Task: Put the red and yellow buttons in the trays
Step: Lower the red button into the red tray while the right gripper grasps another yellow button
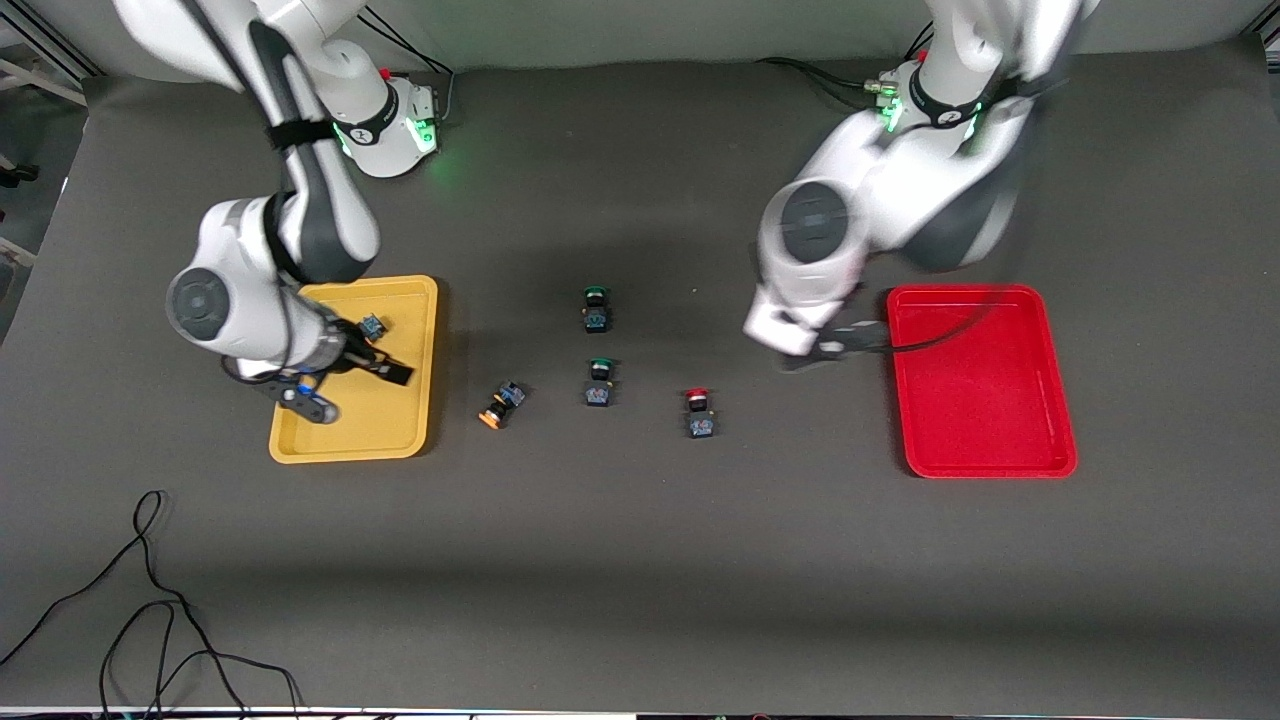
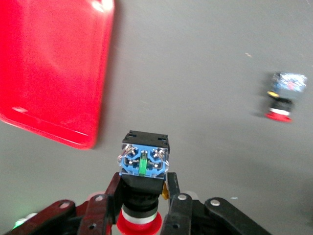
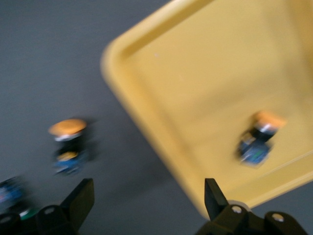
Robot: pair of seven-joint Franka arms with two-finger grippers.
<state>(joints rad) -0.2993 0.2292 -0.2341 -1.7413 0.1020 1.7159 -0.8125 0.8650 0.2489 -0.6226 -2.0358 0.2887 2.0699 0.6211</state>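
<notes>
Red button point(image 2: 142, 196) between left fingers point(image 2: 177, 215) — clamped

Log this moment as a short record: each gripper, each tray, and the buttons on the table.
left gripper: shut on red button, beside the red tray
right gripper: open, over the yellow tray
yellow tray: holds one yellow button
red tray: no button seen in it
loose on table: one yellow button, one red button, two green buttons
</notes>
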